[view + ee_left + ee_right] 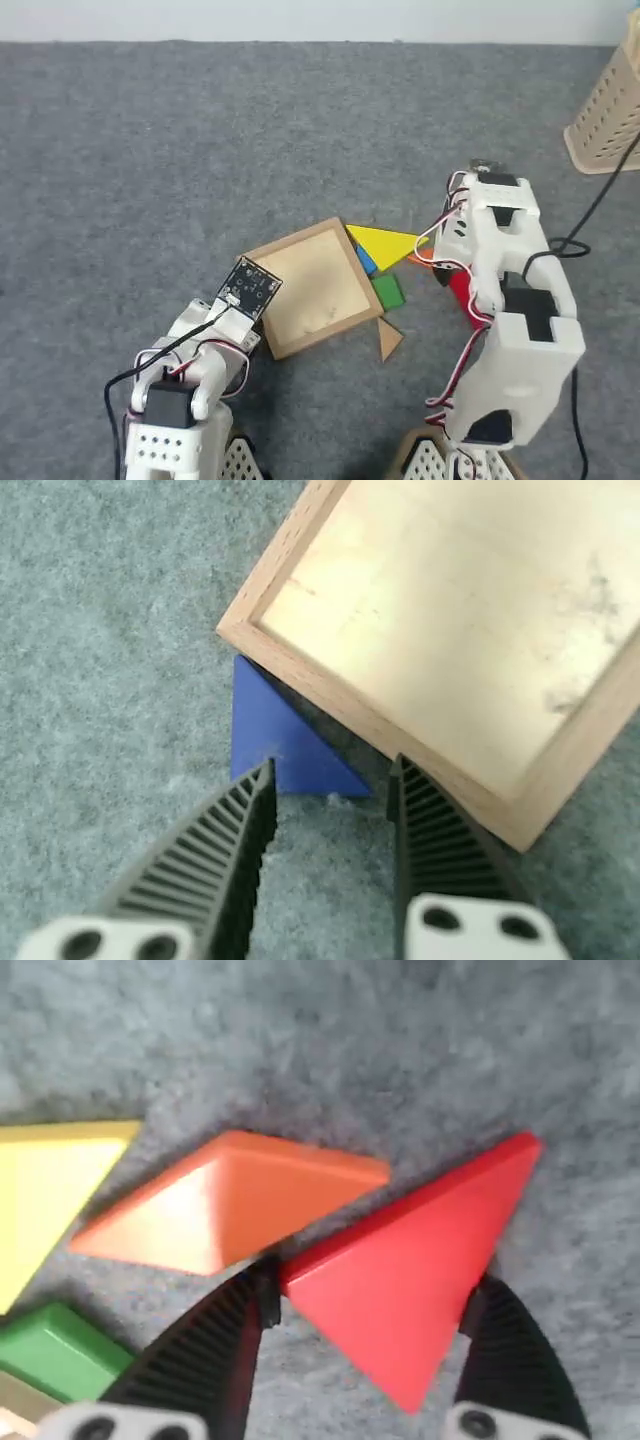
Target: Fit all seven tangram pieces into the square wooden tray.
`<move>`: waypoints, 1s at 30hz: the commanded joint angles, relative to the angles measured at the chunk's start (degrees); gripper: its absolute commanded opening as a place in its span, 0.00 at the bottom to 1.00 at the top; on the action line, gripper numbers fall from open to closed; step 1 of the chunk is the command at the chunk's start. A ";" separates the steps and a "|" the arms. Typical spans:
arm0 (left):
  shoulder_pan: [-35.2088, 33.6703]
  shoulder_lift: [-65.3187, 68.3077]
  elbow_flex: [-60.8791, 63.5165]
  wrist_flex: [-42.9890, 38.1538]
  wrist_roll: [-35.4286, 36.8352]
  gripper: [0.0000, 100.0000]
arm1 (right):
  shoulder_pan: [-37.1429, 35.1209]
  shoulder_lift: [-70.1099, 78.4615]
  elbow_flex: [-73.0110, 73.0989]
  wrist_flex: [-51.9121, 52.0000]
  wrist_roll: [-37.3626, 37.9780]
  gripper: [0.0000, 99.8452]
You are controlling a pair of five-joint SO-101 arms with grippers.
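The square wooden tray (pixel 300 242), made of pale wood with a raised rim and a smooth flat floor, is set cornerwise on a grey, fuzzy carpet (pixel 150 150); every piece in sight is outside it. Along one side of the tray, flat glossy pieces are clustered: a yellow triangle (pixel 385 245), a light blue piece (pixel 366 262) tucked between that triangle and the rim, a green square (pixel 388 292) just beside the rim, and a small tan triangle (pixel 388 338) near the tray's corner. An orange parallelogram (pixel 230 1210) is seen beside the yellow triangle's tip, its bevelled edges catching the light. A red triangle (pixel 400 1280) is seen, not yet gripped, between the ribbed black fingers of the right gripper (pixel 370 1290), one finger being held at a corner and the other by the opposite edge; whether it is raised off the carpet cannot be told. At another corner of the tray, a dark blue triangle (pixel 275 745) is laid against the outside of the rim, and the left gripper (pixel 332 770) is held released above it, its toothed jaws spread, one tip over the triangle's edge
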 commanded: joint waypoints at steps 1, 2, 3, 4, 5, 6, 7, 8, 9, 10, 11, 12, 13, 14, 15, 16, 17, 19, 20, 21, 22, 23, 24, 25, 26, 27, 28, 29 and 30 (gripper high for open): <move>0.09 -0.70 -0.66 0.26 0.44 0.18 | 1.27 1.36 -1.23 -0.13 2.90 0.18; 0.09 -0.70 -0.66 0.26 0.44 0.18 | 1.27 1.36 -1.67 0.22 3.69 0.18; 0.09 -0.70 -0.66 0.26 0.44 0.18 | 1.27 1.36 -2.11 0.48 4.22 0.17; 0.09 -0.70 -0.66 0.26 0.44 0.18 | 1.27 1.10 -2.37 0.57 4.48 0.17; 0.09 -0.70 -0.66 0.26 0.44 0.18 | 1.19 0.40 -2.46 0.57 4.66 0.17; 0.09 -0.70 -0.66 0.26 0.44 0.18 | 0.92 -0.84 -2.29 0.57 4.66 0.17; 0.09 -0.70 -0.66 0.26 0.44 0.18 | 0.66 -2.51 -2.11 0.84 5.10 0.17; 0.09 -0.70 -0.66 0.26 0.44 0.18 | 0.13 -4.44 -2.02 1.71 5.98 0.17; 0.09 -0.70 -0.66 0.26 0.44 0.18 | -0.66 -6.64 -2.02 2.59 6.86 0.17; 0.09 -0.70 -0.66 0.26 0.44 0.18 | -1.45 -8.92 -1.76 3.38 7.56 0.17; 0.09 -0.70 -0.66 0.26 0.44 0.18 | -2.42 -11.30 -1.67 4.18 8.18 0.17; 0.09 -0.70 -0.66 0.26 0.44 0.18 | -3.21 -13.58 -1.23 4.35 8.79 0.17; 0.09 -0.70 -0.66 0.26 0.44 0.18 | -4.00 -15.87 -1.05 4.53 9.49 0.17; 0.09 -0.70 -0.66 0.26 0.44 0.18 | -5.05 -17.89 -0.88 4.62 10.29 0.17; 0.09 -0.70 -0.66 0.26 0.44 0.18 | -6.11 -19.65 -0.88 4.88 11.34 0.17; 0.09 -0.70 -0.66 0.26 0.44 0.18 | -7.08 -21.14 -1.14 5.67 12.31 0.17; 0.09 -0.70 -0.66 0.26 0.44 0.18 | -8.31 -22.46 -1.32 6.29 13.36 0.17; 0.09 -0.70 -0.66 0.26 0.44 0.18 | -11.03 -24.48 -1.58 6.64 15.30 0.17; 0.09 -0.70 -0.66 0.26 0.44 0.18 | -12.70 -24.92 -2.11 6.73 16.26 0.17; 0.09 -0.70 -0.66 0.26 0.44 0.18 | -14.37 -25.01 -2.73 6.73 17.32 0.17; 0.09 -0.70 -0.66 0.26 0.44 0.18 | -16.22 -24.66 -3.78 6.73 18.37 0.17; 0.09 -0.70 -0.66 0.26 0.44 0.18 | -18.24 -24.13 -5.10 6.73 19.69 0.17; 0.09 -0.70 -0.66 0.26 0.44 0.18 | -20.53 -23.34 -6.33 6.73 21.45 0.17; 0.09 -0.70 -0.66 0.26 0.44 0.18 | -22.64 -22.29 -7.56 6.73 23.21 0.17; 0.09 -0.70 -0.66 0.26 0.44 0.18 | -24.84 -21.05 -8.97 6.73 24.53 0.17; 0.09 -0.70 -0.66 0.26 0.44 0.18 | -27.03 -19.65 -10.29 6.81 25.76 0.17; 0.09 -0.70 -0.66 0.26 0.44 0.18 | -28.97 -17.89 -11.69 6.81 26.90 0.17; 0.09 -0.70 -0.66 0.26 0.44 0.18 | -30.81 -16.13 -13.19 6.81 27.96 0.17; 0.09 -0.70 -0.66 0.26 0.44 0.18 | -32.66 -14.20 -14.77 6.81 29.19 0.17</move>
